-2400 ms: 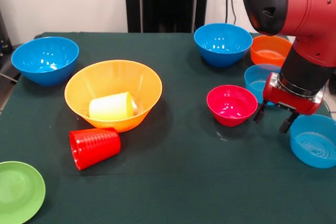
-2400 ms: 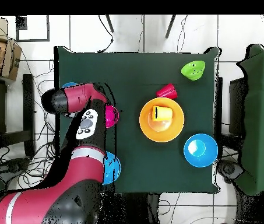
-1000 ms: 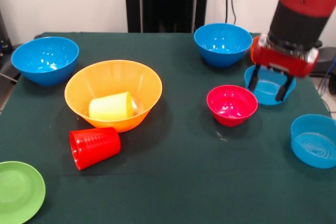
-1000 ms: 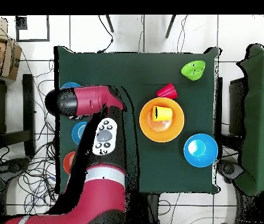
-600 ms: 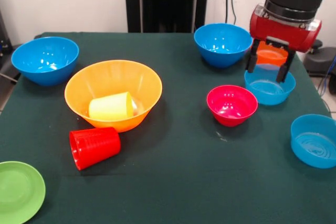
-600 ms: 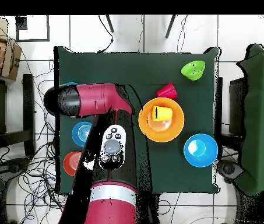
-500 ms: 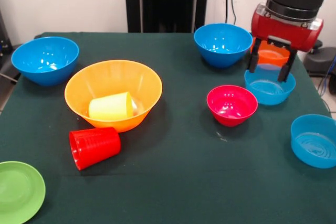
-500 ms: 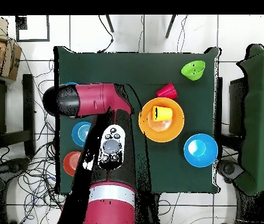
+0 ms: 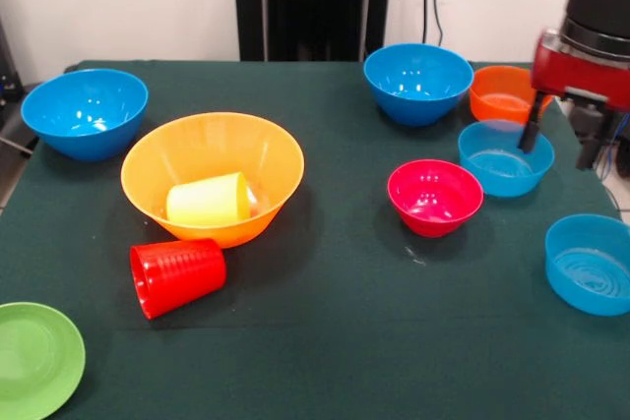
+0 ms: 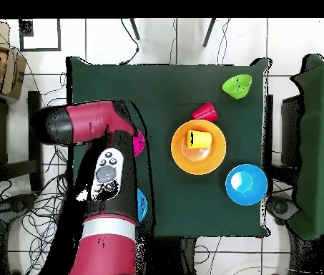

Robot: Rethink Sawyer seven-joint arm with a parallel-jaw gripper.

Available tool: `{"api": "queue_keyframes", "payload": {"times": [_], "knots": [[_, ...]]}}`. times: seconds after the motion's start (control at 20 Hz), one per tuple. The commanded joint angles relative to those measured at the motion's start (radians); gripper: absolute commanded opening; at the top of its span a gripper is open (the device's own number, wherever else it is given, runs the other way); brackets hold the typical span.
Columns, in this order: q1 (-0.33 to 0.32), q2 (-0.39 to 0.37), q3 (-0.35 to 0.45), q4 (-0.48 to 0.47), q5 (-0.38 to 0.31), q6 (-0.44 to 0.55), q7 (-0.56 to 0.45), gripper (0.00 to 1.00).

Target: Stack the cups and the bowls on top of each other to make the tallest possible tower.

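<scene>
Eight bowls spread apart on the table (image 9: 325, 341), none nested, so hardly a tower. Only the yellow cup (image 9: 207, 200) lying on its side inside the big yellow-orange bowl (image 9: 157, 159), with the red cup (image 9: 177, 275) toppled against that bowl's near wall. Gripper (image 9: 561, 140) empty, fingers spread, hanging above the table's right edge beside the paler blue bowl (image 9: 504, 157) and near the orange bowl (image 9: 504, 93). Likely trouble: clipping either bowl's rim on a descent so close to both, and sliding or tipping glossy plastic off the edge; stacking onto the base with the cup loose inside, giving a tilted, rocking pile; a pinch on the red cup's round side rolling it away. Front view alone for the spread fingers, the orange bowl, both paler blue bowls, including the one at right (image 9: 591, 265), and the pink-red bowl (image 9: 434, 196) whole. Overhead, most of these under the arm, just a pink sliver (image 10: 139, 142); in return, a truer map of the green bowl (image 10: 237, 86) and one deep blue bowl (image 10: 246, 184) round the base.
</scene>
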Motion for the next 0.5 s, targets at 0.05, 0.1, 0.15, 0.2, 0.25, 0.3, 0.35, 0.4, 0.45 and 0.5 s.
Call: {"api": "queue_keyframes", "payload": {"times": [0.05, 0.1, 0.15, 0.2, 0.25, 0.3, 0.35, 0.4, 0.45, 0.5], "knots": [[0.049, 0.115, 0.042, -0.086, -0.014, 0.042, 0.095, 1.0], [0.051, 0.118, 0.039, -0.089, -0.012, 0.039, 0.096, 1.0], [0.052, 0.122, 0.037, -0.089, -0.012, 0.032, 0.094, 1.0], [0.053, 0.125, 0.034, -0.089, -0.012, 0.025, 0.092, 1.0], [0.054, 0.129, 0.032, -0.088, -0.015, 0.017, 0.089, 1.0], [0.053, 0.131, 0.031, -0.084, -0.015, 0.006, 0.088, 1.0], [0.052, 0.133, 0.031, -0.081, -0.016, -0.002, 0.085, 1.0], [0.052, 0.136, 0.031, -0.078, -0.016, -0.011, 0.085, 1.0], [0.051, 0.139, 0.03, -0.077, -0.016, -0.021, 0.084, 1.0], [0.051, 0.144, 0.029, -0.076, -0.017, -0.032, 0.086, 1.0]]}}
